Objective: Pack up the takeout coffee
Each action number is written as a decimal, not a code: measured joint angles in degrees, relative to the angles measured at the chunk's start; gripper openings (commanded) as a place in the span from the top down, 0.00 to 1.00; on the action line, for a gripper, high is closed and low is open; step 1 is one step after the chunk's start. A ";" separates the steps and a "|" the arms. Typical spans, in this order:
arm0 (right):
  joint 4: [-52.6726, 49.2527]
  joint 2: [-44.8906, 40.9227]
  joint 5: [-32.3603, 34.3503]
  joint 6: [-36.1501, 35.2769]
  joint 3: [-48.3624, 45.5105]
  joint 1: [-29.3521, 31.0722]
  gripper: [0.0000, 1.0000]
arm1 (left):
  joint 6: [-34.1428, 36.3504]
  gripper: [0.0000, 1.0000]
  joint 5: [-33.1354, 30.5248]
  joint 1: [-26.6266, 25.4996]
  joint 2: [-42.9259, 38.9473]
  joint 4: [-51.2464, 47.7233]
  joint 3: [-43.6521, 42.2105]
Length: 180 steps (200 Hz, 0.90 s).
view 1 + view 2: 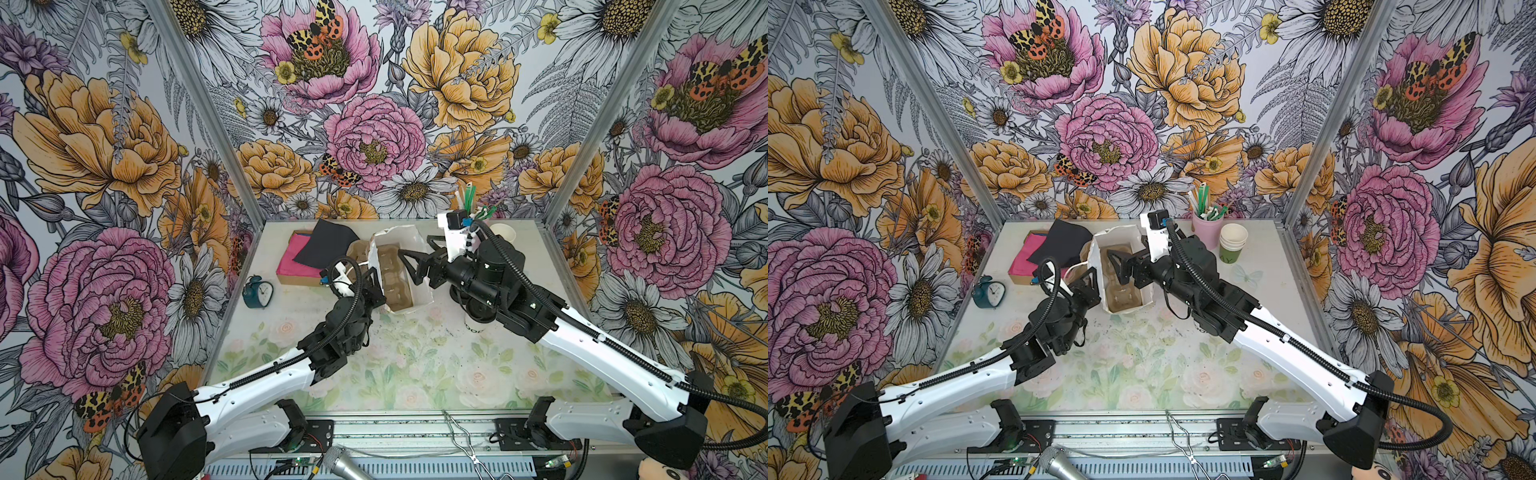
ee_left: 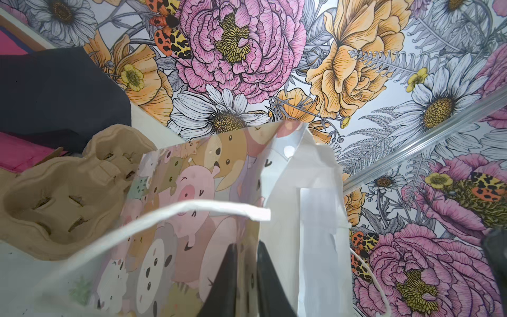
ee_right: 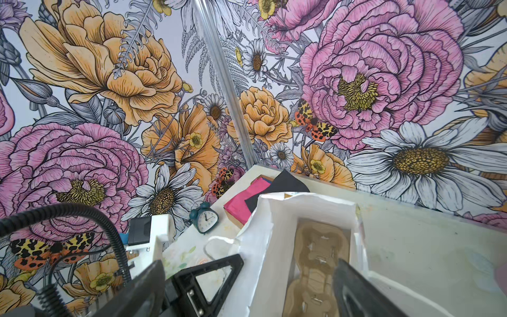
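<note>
Right arm [image 1: 490,270] covers most of takeout coffee [image 1: 473,330]; right hand [image 1: 415,246] spread, left hand [image 2: 247,244] unclear

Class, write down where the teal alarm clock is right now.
In both top views the teal alarm clock stands near the left edge of the table, by the near left corner of the cardboard box of pink and dark sheets.
</note>
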 measured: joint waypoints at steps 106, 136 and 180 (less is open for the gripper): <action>-5.29 0.04 2.56 -0.02 -0.02 -4.94 0.04 | 6.95 0.18 11.50 10.54 -2.75 -8.70 9.94; -9.70 0.26 5.03 -0.02 0.04 -6.21 0.04 | 11.37 0.17 15.04 12.74 -4.00 -11.13 14.16; -17.46 9.68 4.70 -1.01 8.59 -9.14 0.03 | 12.33 0.17 17.62 13.68 -3.23 -12.74 13.60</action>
